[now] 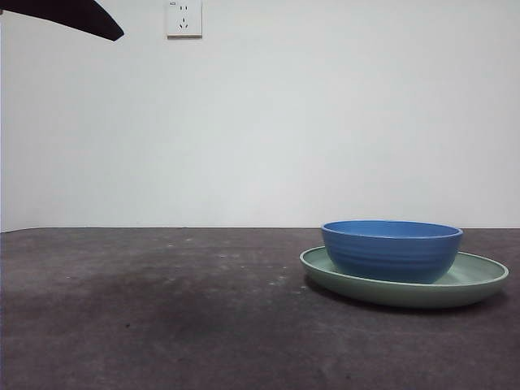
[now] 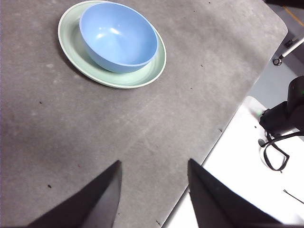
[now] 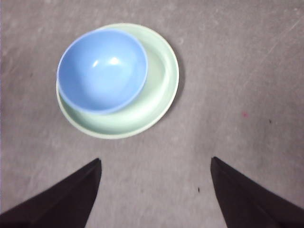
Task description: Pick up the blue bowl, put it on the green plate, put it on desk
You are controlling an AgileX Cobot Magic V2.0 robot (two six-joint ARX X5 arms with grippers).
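Note:
The blue bowl [image 1: 392, 249] stands upright and empty on the green plate [image 1: 479, 280], off-centre toward one side of it. The plate rests on the desk [image 1: 162, 309] at the right. Bowl [image 2: 118, 37] and plate [image 2: 159, 66] also show in the left wrist view, and bowl [image 3: 102, 70] and plate [image 3: 161, 80] in the right wrist view. My right gripper [image 3: 156, 164] is open and empty, high above the desk close to the plate. My left gripper [image 2: 154, 166] is open and empty, farther from the plate, near the desk's edge.
A black arm tip [image 1: 73, 16] shows at the top left corner of the front view. A wall socket [image 1: 184, 18] is on the white wall behind. Beyond the desk's edge are a white surface [image 2: 237, 180] and black cables [image 2: 278, 152].

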